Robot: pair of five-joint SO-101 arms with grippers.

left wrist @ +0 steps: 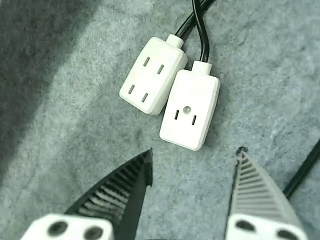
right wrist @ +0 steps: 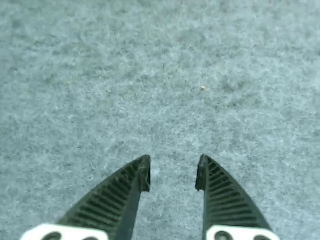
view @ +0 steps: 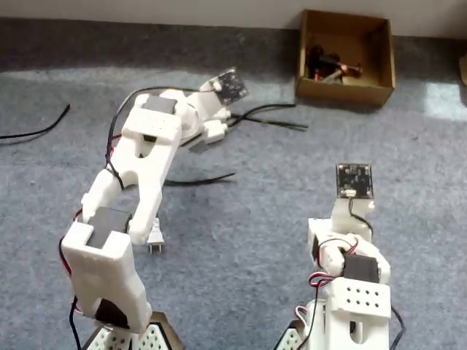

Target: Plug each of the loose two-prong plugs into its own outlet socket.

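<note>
Two white outlet blocks lie side by side on the grey carpet, each on a black cord: one with two pairs of slots [left wrist: 152, 75], one with a single socket [left wrist: 190, 110]. My left gripper [left wrist: 194, 154] hangs just short of them, open, with nothing between its fingers. In the high view the blocks [view: 215, 131] sit under the outstretched left arm's tip. A loose white two-prong plug [view: 155, 240] lies on the carpet beside that arm's lower part, its black cord [view: 201, 179] trailing away. My right gripper [right wrist: 173, 160] is open over bare carpet, holding nothing.
A cardboard box [view: 344, 57] with odd parts stands at the back right. Black cords [view: 273, 120] run from the outlets toward it, and another cord end [view: 40, 130] lies at far left. The right arm [view: 350, 270] stands folded at the front right.
</note>
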